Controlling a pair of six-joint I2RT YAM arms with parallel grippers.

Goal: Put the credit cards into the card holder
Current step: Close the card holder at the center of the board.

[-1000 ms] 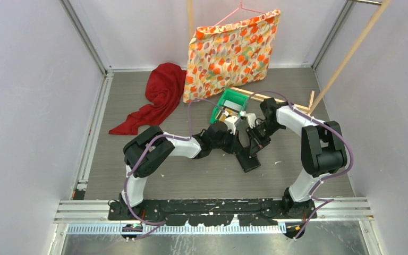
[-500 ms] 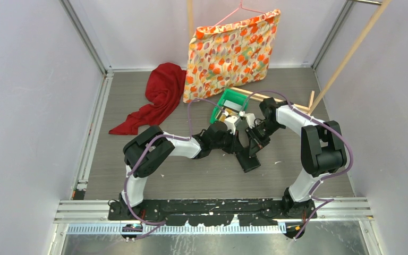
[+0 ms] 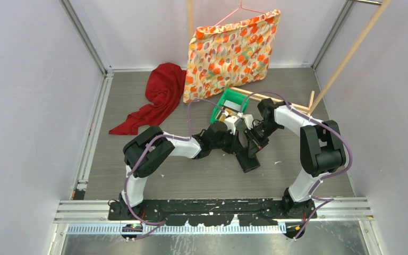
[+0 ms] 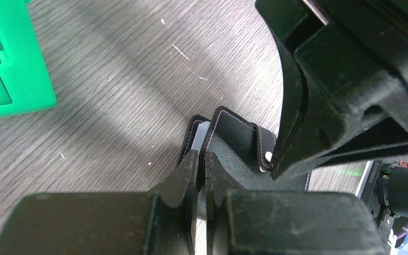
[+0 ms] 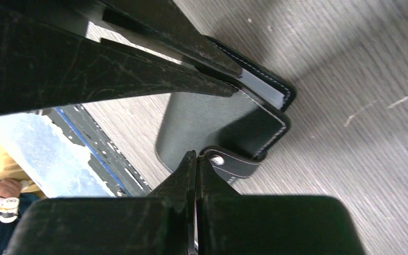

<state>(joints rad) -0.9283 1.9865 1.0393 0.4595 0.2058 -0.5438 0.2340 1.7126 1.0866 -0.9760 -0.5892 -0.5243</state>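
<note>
The black card holder [image 3: 249, 159] lies on the table between both arms, and also shows in the left wrist view [image 4: 234, 138] and the right wrist view [image 5: 212, 117]. A pale edge of pages or cards [image 5: 265, 87] shows between its covers. My left gripper [image 4: 201, 156] is shut on the edge of one cover. My right gripper [image 5: 196, 155] is shut, its tips pinching the very end of the snap tab [image 5: 234, 162]. I cannot make out any loose credit cards; the arms partly hide the inside of the green tray.
A green plastic tray [image 3: 232, 98] stands just behind the grippers and shows at the left of the left wrist view [image 4: 10, 69]. A red cloth [image 3: 162, 90] lies at the back left. A flowered bag [image 3: 228, 50] hangs at the back, with wooden sticks [image 3: 276, 100] at the back right.
My right gripper has barely moved. The left arm and the card holder have barely moved.
</note>
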